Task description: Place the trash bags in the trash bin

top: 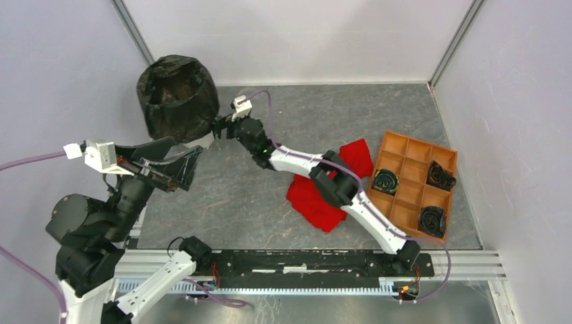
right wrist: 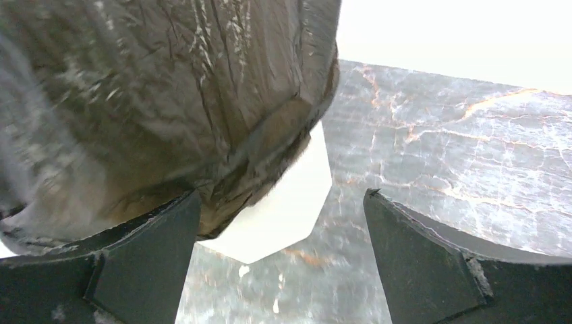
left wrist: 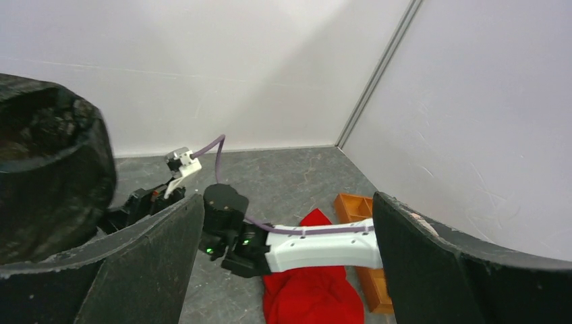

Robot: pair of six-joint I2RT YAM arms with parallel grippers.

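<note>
thin glossy black plastic bag (top: pixel 177 94) draped over tall white plastic bin (right wrist: pixel 283 209): limp, slippery, probably best pinched at the hem. left end effector (top: pixel 181 162), right end effector (top: pixel 221 127) wide open, empty.

The left claw (left wrist: pixel 287 199) is being held open beside the bag (left wrist: pixel 47 175); the cloth (left wrist: pixel 313 293) is being crossed by the right arm (left wrist: pixel 317 246).

Left fingers (left wrist: pixel 148 270), right fingers (right wrist: pixel 432 263) apart

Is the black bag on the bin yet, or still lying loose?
On it: the trash bag is stretched over the rim and down the sides; only the white base of the trash bin shows.
</note>
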